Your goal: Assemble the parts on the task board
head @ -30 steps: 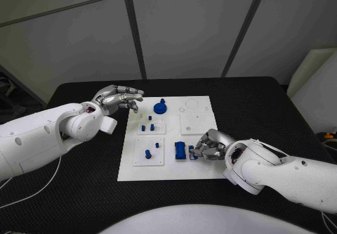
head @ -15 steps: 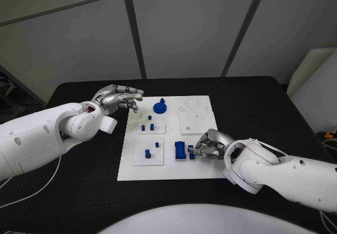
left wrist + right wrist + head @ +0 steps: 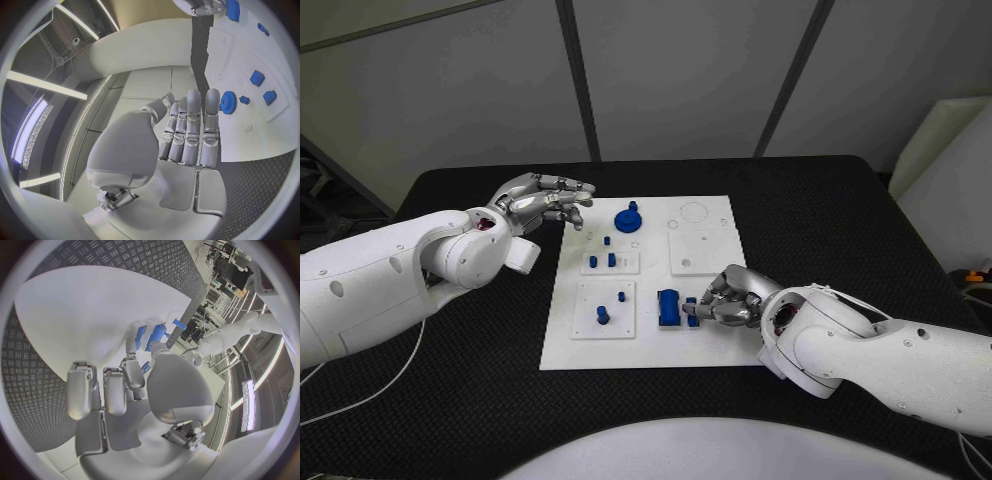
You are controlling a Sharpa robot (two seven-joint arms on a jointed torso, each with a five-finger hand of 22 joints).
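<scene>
The white task board [image 3: 711, 345] lies in the middle of the black table. A blue gear [image 3: 630, 218] stands at its far edge, and the left wrist view shows it too [image 3: 227, 102]. Short blue pegs [image 3: 603, 261] stand in a raised plate, and two more [image 3: 603, 315] stand nearer me. A blue block [image 3: 669, 308] lies at the board's near middle. My right hand [image 3: 728, 297] hovers over the board beside it, thumb and fingertips closed above a small blue part [image 3: 692, 319]. The right wrist view shows blue pieces [image 3: 154, 335] just past that thumb. My left hand [image 3: 542, 203] hovers off the board's far left corner, loosely curled and holding nothing.
A blank raised white plate [image 3: 700, 251] sits on the board's right half, with a ring outline [image 3: 692, 212] beyond it. Black table surface [image 3: 473, 350] surrounds the board on all sides. A white object [image 3: 949, 180] stands past the table's right edge.
My right hand has shifted very slightly above the small blue part beside the block. The left hand has stayed where it was.
</scene>
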